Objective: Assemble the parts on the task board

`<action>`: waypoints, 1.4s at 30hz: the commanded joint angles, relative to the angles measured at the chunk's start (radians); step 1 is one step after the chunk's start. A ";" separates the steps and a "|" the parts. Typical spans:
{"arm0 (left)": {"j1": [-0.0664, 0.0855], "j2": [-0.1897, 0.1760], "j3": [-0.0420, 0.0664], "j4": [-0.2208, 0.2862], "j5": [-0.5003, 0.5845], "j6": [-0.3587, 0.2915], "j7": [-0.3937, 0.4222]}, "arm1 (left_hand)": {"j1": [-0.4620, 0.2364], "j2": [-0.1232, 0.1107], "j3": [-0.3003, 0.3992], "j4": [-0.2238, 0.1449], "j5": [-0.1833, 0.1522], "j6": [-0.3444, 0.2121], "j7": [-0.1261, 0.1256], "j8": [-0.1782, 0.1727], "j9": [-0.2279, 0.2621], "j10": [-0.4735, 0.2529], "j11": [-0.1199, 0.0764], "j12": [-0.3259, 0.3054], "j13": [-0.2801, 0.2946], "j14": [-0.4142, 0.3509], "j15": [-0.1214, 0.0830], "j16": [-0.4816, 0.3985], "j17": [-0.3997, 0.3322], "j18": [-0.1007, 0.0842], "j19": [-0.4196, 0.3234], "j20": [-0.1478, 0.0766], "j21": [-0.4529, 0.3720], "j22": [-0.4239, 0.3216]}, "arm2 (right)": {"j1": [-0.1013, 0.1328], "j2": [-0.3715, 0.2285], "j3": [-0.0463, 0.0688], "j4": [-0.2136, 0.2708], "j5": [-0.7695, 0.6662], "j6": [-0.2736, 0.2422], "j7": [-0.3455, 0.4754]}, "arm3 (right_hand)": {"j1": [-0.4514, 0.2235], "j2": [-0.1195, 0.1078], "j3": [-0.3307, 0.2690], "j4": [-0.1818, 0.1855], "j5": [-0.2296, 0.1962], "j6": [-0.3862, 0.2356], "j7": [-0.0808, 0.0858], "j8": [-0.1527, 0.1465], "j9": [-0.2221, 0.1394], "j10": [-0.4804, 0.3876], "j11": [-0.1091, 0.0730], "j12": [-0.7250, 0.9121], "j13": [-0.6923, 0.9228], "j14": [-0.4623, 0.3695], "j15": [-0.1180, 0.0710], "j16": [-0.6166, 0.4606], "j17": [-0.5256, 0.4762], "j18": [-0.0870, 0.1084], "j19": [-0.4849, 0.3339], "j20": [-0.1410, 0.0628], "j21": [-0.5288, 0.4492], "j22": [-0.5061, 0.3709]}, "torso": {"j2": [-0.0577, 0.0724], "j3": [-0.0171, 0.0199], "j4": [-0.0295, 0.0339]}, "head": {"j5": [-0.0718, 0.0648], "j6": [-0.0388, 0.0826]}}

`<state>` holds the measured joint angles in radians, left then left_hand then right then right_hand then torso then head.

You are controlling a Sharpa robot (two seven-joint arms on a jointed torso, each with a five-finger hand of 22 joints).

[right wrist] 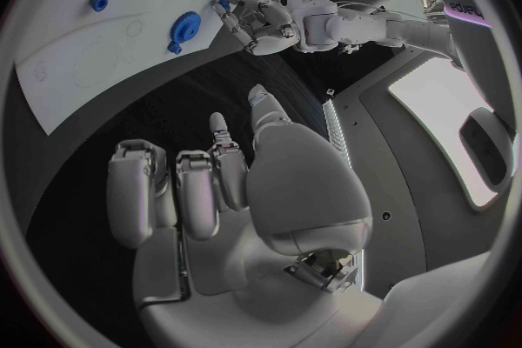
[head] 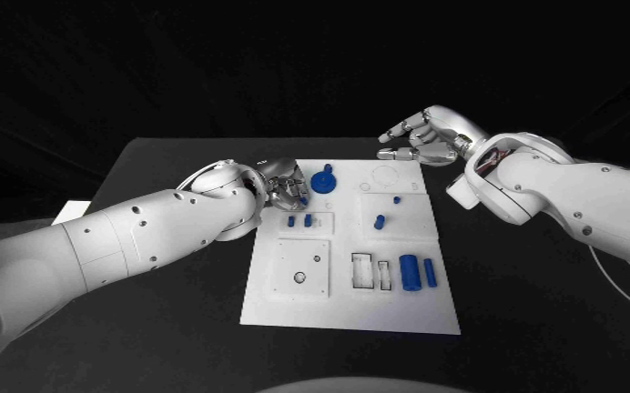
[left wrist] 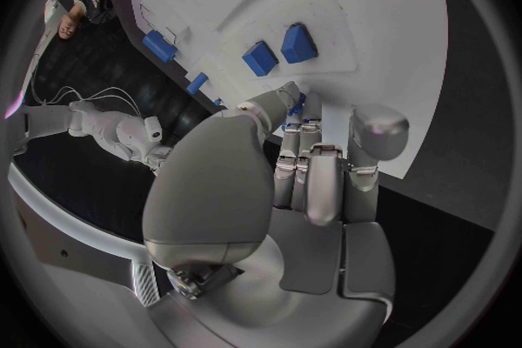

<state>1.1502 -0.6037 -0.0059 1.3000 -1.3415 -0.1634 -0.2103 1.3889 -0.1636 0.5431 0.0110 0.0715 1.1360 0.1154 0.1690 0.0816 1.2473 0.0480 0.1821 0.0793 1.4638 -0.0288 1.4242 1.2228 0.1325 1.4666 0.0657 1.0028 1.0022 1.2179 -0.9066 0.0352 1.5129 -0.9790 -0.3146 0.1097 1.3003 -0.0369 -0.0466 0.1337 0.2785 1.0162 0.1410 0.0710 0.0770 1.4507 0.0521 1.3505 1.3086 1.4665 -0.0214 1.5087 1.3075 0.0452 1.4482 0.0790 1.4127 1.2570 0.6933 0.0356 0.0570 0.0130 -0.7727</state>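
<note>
I count 1 blue gear (head: 326, 179), 2 cylinders (head: 411, 272) on white task board (head: 394, 311), black table (head: 171, 161), L hand (head: 287, 188) grip can't tell, R hand (head: 422, 136) curled, holding nothing.

task board (head: 344, 302): white | parts (head: 411, 272): blue | table (head: 157, 338): black | hands (head: 422, 136): silver

The white rectangular task board (head: 352, 307) sits mid-surface on the black surface (head: 157, 338). At its far left corner there's a round blue gear-like part (head: 326, 179), with the left hand (head: 282, 189) right beside it at the board's left edge. Two small blue block parts (head: 299, 222) lie side by side just nearer than that. A small blue peg (head: 397, 199) and a short blue cylinder (head: 380, 222) sit mid-board. Two longer blue cylinders (head: 418, 272) lie near the right edge, closer in. The right hand (head: 422, 138) hangs beyond the board's far right corner.
</note>
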 commanded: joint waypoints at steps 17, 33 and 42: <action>-0.002 0.004 -0.002 -0.002 -0.009 0.036 -0.014 | -0.024 -0.011 -0.013 -0.004 -0.002 -0.063 0.025 -0.058 -0.018 -0.033 0.021 -0.053 -0.005 0.043 0.009 0.002 -0.006 -0.018 0.012 0.003 0.011 0.012 | -0.001 0.000 0.000 0.001 -0.007 0.014 0.006 | 0.003 0.007 -0.004 -0.002 -0.006 0.000 -0.003 0.003 0.001 0.001 0.000 0.007 0.119 0.081 -0.001 -0.003 0.168 0.020 -0.006 0.001 -0.003 0.002 | 0.000 0.0004 -0.0002 | 0.000 -0.001; -0.002 0.003 -0.002 0.000 -0.009 0.035 -0.023 | -0.031 -0.023 -0.013 -0.003 -0.002 -0.082 0.044 -0.081 -0.018 -0.058 0.037 -0.080 -0.010 0.039 0.022 -0.002 -0.019 -0.019 0.009 0.013 0.006 0.011 | -0.001 -0.002 0.000 0.000 -0.007 0.013 0.004 | 0.004 0.008 -0.005 -0.002 -0.007 -0.001 -0.003 0.003 0.001 0.000 0.000 0.004 0.117 0.081 -0.002 -0.004 0.166 0.020 -0.007 0.001 -0.004 -0.001 | 0.000 -0.0003 -0.0003 | -0.002 -0.002; -0.002 -0.010 -0.002 0.002 -0.009 0.021 -0.027 | -0.031 -0.035 -0.014 -0.006 -0.001 -0.123 0.051 -0.108 -0.020 -0.072 0.045 -0.097 -0.011 0.037 0.029 -0.005 -0.028 -0.018 0.006 0.020 0.004 0.011 | -0.001 -0.006 0.000 -0.008 -0.009 0.027 -0.015 | 0.009 0.010 -0.009 -0.004 -0.009 -0.006 -0.001 0.001 0.000 -0.041 0.001 -0.067 0.069 0.078 -0.001 -0.012 0.156 0.024 -0.015 0.001 -0.014 -0.019 | 0.000 -0.0004 0.0001 | -0.004 -0.001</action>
<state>1.1495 -0.6114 -0.0065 1.3035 -1.3469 -0.1457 -0.2254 1.3614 -0.1910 0.5336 0.0068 0.0716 1.0174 0.1658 0.0650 0.0635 1.1802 0.0933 0.0881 0.0704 1.4655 -0.0052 1.4242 1.1958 0.1326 1.4666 0.0802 1.0106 1.0134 1.2179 -0.9116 0.0352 1.5069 -0.9793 -0.3101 0.1052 1.3059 -0.0313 -0.0512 0.1291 0.2748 1.0162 0.1410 0.0710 0.0768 1.4149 0.0545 1.2918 1.3107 1.4665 -0.0214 1.5026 1.3081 0.0611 1.4391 0.0772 1.4020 1.2398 0.6932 0.0354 0.0568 0.0111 -0.7746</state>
